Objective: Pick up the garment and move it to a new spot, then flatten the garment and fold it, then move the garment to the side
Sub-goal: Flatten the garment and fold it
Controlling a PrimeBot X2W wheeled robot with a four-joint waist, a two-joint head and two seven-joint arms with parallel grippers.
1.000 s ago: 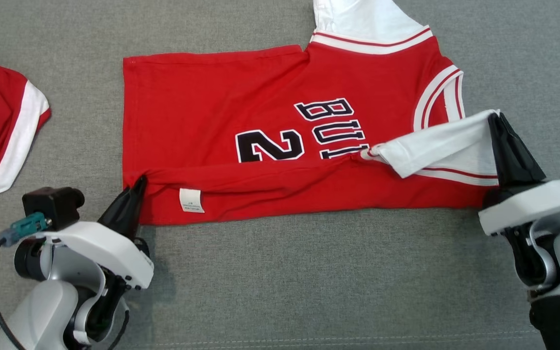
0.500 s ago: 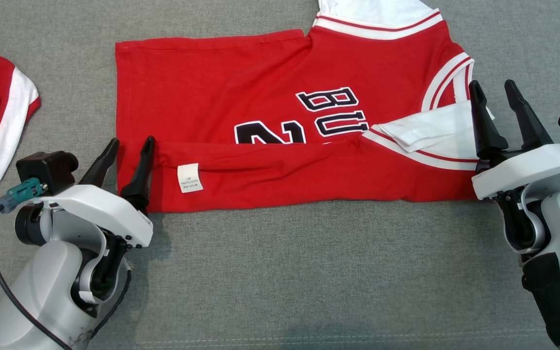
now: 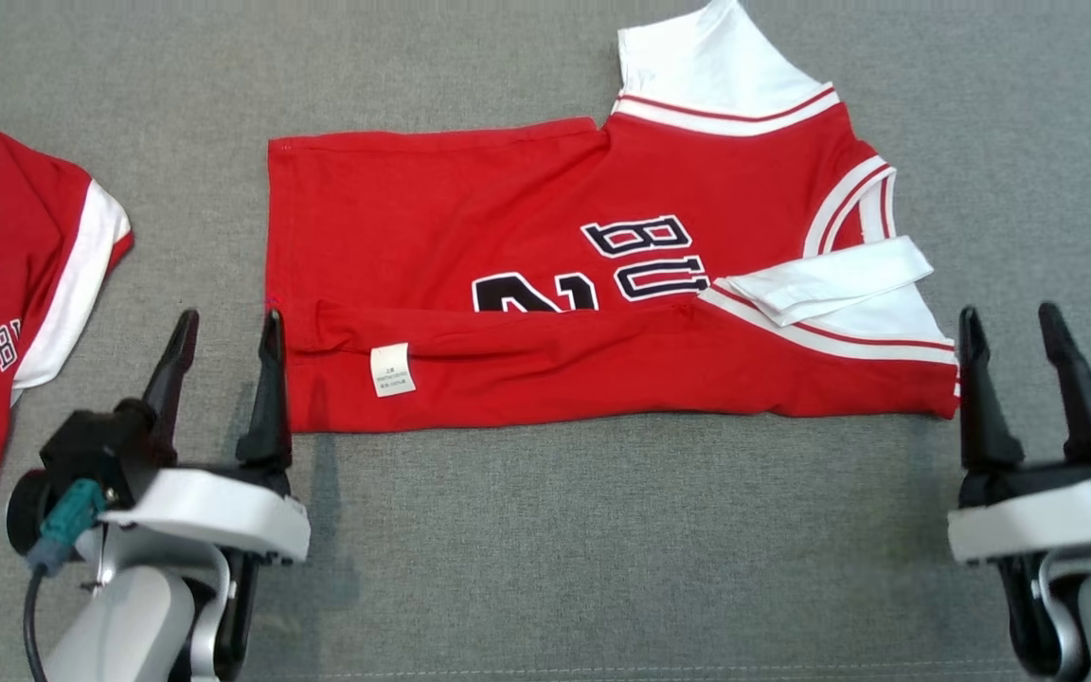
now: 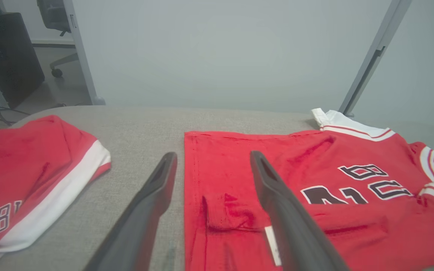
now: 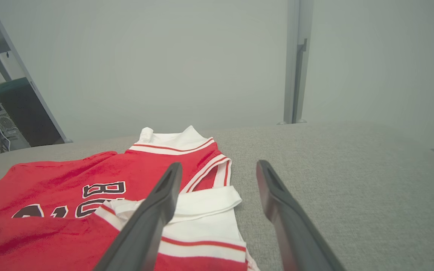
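Observation:
The garment (image 3: 508, 218) is a red jersey with white sleeves and black lettering, lying flat on the grey padded surface (image 3: 602, 530). Its near edge is folded up over the front, with a white label (image 3: 392, 369) showing. My left gripper (image 3: 229, 322) stands open just off the garment's lower left corner, touching nothing. My right gripper (image 3: 1010, 317) is open just right of the lower right corner, holding nothing. In the left wrist view the garment (image 4: 315, 158) lies ahead of the open left gripper (image 4: 213, 156). The right wrist view shows the garment (image 5: 70, 177) left of the open right gripper (image 5: 219, 165).
A second red and white garment (image 3: 6, 284) lies crumpled at the far left, also seen in the left wrist view (image 4: 25, 169). Bare grey cloth stretches along the near side and to the right. A pale wall and a metal post (image 5: 294, 60) stand beyond the far edge.
Both grippers opened and let go of the garment's folded edge, then drew back toward the near side. The white sleeve dropped flat onto the jersey. The head view has shifted a little.

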